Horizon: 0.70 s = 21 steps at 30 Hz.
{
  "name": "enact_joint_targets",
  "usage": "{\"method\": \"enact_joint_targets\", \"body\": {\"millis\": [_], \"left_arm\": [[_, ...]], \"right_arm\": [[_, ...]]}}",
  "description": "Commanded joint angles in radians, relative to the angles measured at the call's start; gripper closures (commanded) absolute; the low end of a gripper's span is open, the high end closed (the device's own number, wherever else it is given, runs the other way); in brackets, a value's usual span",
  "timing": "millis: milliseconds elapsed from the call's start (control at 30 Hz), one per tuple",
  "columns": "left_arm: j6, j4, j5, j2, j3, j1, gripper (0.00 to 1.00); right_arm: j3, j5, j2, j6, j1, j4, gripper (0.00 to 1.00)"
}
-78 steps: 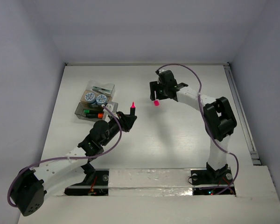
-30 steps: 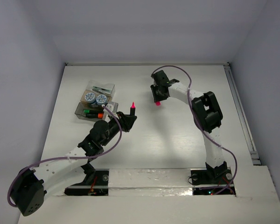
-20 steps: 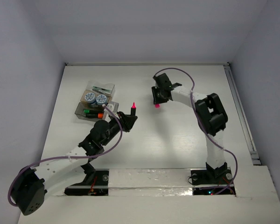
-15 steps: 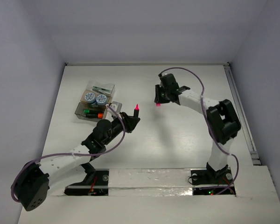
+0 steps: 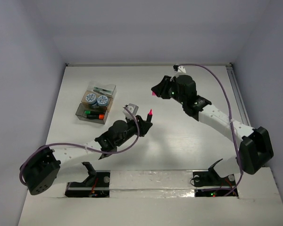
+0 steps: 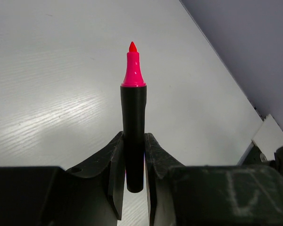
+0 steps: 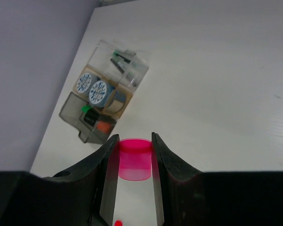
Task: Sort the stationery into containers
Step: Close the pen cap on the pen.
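My left gripper (image 5: 144, 121) is shut on a short black marker (image 6: 133, 108) and holds it upright above the table, its bare pink tip (image 5: 150, 113) pointing up. My right gripper (image 5: 156, 91) is shut on the tiny pink piece, a translucent cap (image 7: 134, 157), held in the air above mid-table. The clear containers (image 5: 95, 104) sit at the left and also show in the right wrist view (image 7: 127, 75). They hold two blue-white discs (image 5: 90, 98), markers with green (image 5: 87, 113) and orange (image 5: 101, 116) ends, and thin pens (image 5: 102, 89).
The white table (image 5: 179, 136) is walled on three sides. A rail (image 5: 243, 113) runs along its right edge. The arm bases stand at the near edge. A small red spot (image 7: 117, 223) shows low between my right fingers.
My right gripper has risen off the table with the pink cap, and that arm has swung out to the right. My left gripper has moved right with the marker.
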Motion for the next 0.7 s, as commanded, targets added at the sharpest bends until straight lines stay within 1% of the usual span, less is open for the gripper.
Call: {"method": "enact_joint_targets", "body": {"millis": [0,100,133,267,367,667], "left_arm": [[-0.007,0.070,-0.104,0.014,0.052,-0.003,1.00],[0.002,0.073,-0.152,0.023,0.074,-0.003,1.00],[0.013,0.073,-0.161,0.028,0.081,-0.003,1.00],[0.047,0.076,-0.195,0.054,0.115,-0.003,1.00],[0.049,0.090,-0.194,0.066,0.121,-0.003,1.00],[0.062,0.093,-0.181,0.074,0.141,-0.003,1.00]], "right_arm": [[-0.051,0.013,-0.043,0.075,0.052,0.115,0.94],[-0.085,0.028,-0.069,0.087,0.080,0.144,0.93],[-0.095,0.064,-0.080,0.091,0.095,0.147,0.93],[-0.111,0.112,-0.111,0.089,0.120,0.156,0.93],[-0.131,0.144,-0.129,0.088,0.129,0.173,0.93],[-0.148,0.174,-0.132,0.083,0.138,0.178,0.93]]}}
